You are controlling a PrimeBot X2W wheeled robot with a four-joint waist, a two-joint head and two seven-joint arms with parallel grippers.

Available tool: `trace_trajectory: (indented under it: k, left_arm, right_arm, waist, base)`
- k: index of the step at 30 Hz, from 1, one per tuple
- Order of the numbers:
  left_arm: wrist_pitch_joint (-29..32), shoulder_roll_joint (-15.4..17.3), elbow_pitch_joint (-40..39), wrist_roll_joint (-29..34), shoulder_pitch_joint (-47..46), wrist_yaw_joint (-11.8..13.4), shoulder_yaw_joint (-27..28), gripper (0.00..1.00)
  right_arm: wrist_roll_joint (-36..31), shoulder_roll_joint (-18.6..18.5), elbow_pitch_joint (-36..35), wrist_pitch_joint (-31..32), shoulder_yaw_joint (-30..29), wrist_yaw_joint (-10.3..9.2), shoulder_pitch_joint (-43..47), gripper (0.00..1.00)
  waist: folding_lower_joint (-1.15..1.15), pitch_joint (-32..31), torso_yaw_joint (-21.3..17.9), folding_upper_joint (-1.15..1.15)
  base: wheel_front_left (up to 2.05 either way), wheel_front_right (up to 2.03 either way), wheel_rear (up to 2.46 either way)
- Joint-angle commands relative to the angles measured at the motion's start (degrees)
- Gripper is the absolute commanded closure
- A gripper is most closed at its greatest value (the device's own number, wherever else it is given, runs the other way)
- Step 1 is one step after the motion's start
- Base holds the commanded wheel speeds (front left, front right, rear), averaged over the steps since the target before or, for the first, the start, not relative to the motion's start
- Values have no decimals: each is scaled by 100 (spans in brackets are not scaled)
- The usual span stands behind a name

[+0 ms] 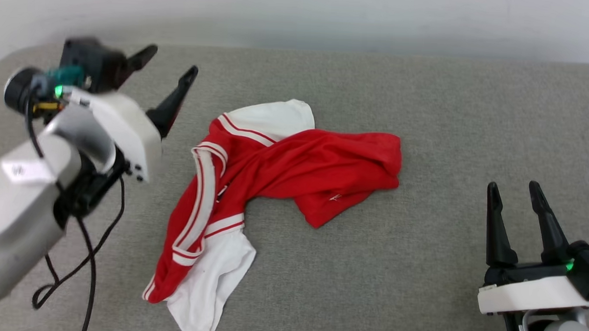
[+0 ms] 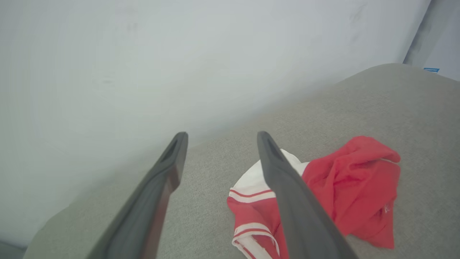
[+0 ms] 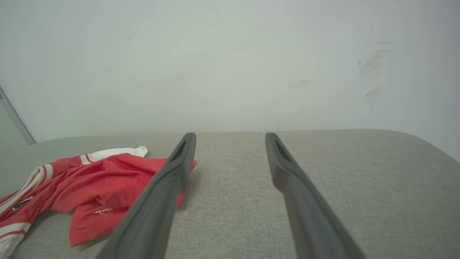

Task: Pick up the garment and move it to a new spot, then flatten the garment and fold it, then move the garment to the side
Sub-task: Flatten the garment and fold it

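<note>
The garment (image 1: 294, 165) lies crumpled in the middle of the grey cushioned surface (image 1: 424, 101), red body bunched to the right, white sleeves with red stripes at the top and lower left. My left gripper (image 1: 173, 63) hovers open at the upper left, raised off the surface, left of the garment's upper white sleeve and apart from it. In the left wrist view the garment (image 2: 359, 187) sits behind my right finger (image 2: 287, 187). My right gripper (image 1: 514, 190) stands open at the lower right, well clear of the cloth. The right wrist view has the garment (image 3: 93, 180) at its left.
A pale wall (image 1: 300, 14) runs along the far edge of the surface. A black cable (image 1: 88, 246) hangs from my left forearm over the surface's left side. Bare grey fabric stretches to the right of the garment and along the front.
</note>
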Motion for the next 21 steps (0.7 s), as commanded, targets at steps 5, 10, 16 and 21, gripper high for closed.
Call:
trace_trajectory:
  k: [5, 10, 16, 21]
  left_arm:
    - [827, -327, 603, -122, -728, -527, -186, 0]
    - [1959, -631, 1315, -323, -1420, -951, -411, 0]
    - [3212, -907, 2066, -399, -2030, -1203, -782, 0]
    - [3931, -1068, 2550, -419, -2378, -1321, -1072, 0]
  right_arm:
    - [46, 12, -53, -11, 28, -4, -237, 0]
    - [77, 12, -113, -11, 95, -4, -422, 0]
    - [79, 13, -206, -11, 123, -4, -605, 0]
    - [105, 12, -244, -11, 137, -4, -746, 0]
  waist:
    - [0, 389, -282, 0]
    - [0, 750, -524, 0]
    - [0, 1158, -789, 0]
    - [0, 1460, -976, 0]
  base:
    - [0, 0, 0]
    - [0, 0, 0]
    - [0, 0, 0]
    - [0, 0, 0]
